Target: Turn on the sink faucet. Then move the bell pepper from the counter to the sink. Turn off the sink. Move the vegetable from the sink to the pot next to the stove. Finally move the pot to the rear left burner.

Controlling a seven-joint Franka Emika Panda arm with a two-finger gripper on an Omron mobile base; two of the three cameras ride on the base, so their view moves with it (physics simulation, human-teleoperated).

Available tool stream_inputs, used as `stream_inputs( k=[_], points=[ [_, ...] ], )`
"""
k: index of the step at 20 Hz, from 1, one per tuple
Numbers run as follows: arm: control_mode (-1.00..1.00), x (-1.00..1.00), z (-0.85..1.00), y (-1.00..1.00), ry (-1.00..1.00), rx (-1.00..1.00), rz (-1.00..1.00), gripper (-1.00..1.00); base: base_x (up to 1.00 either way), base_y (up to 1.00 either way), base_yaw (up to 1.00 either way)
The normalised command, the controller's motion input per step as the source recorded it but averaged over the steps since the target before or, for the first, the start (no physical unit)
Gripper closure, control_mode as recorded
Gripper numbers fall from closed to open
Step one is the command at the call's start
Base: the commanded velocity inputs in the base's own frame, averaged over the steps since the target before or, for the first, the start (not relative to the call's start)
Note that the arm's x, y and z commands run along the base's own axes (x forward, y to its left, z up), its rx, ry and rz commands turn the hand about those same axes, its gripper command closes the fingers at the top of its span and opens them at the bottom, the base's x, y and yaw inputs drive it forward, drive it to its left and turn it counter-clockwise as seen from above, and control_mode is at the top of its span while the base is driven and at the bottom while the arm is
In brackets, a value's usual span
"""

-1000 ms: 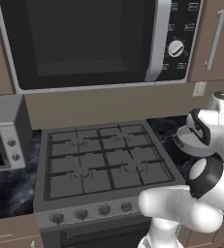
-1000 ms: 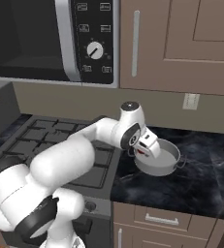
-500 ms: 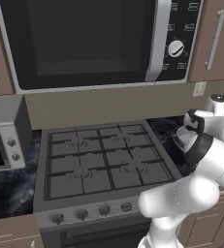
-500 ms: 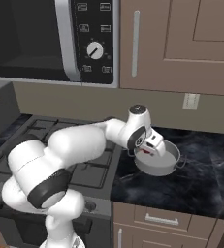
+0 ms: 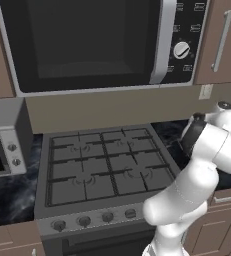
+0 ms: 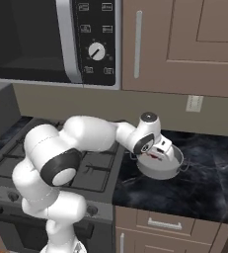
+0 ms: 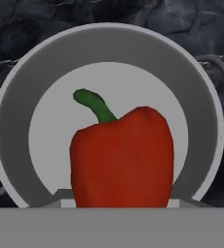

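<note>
The gripper (image 6: 154,154) hangs just over the pot (image 6: 161,163), and the hand view looks straight down into it: the red bell pepper (image 7: 121,157), green stem up, sits between the jaws, which stand part-way closed on its sides, so I judge it gripped and held above the pale pot floor rather than resting on it, though the finger tips themselves are hidden behind the pepper. The pot stands on the black veined counter (image 6: 204,183), just beside the right edge of the stove (image 5: 99,167), near the counter's back. Judging from this, the faucet and sink steps look finished and the fourth step is nearly done: the pepper is already centred over the pot and only needs letting go. What is left is the release, then taking the pot by its rim or a handle and carrying it to the rear left burner (image 5: 77,145), whose grate is bare. Against the frames of a second ago, the base cameras have not shifted; the arm has swung its elbow forward and the wrist has edged a little further over the pot, while the jaws have kept the same spacing and the pot has not moved.
</note>
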Motion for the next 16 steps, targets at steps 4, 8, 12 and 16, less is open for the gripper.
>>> stream_inputs(
  k=[4, 8, 12, 16],
  points=[
    [-1.00, 0.19, -0.26, -0.06, 0.00, 0.00, 0.06, 1.00, 0.00, 0.00, 0.00],
    [-1.00, 0.22, -0.24, -0.01, 0.02, 0.00, 0.05, 1.00, 0.00, 0.00, 0.00],
    [-1.00, 0.24, -0.28, 0.00, 0.05, 0.00, 0.05, 1.00, 0.00, 0.00, 0.00],
    [-1.00, 0.20, -0.25, 0.00, 0.06, 0.00, 0.04, 1.00, 0.00, 0.00, 0.00]
  ],
)
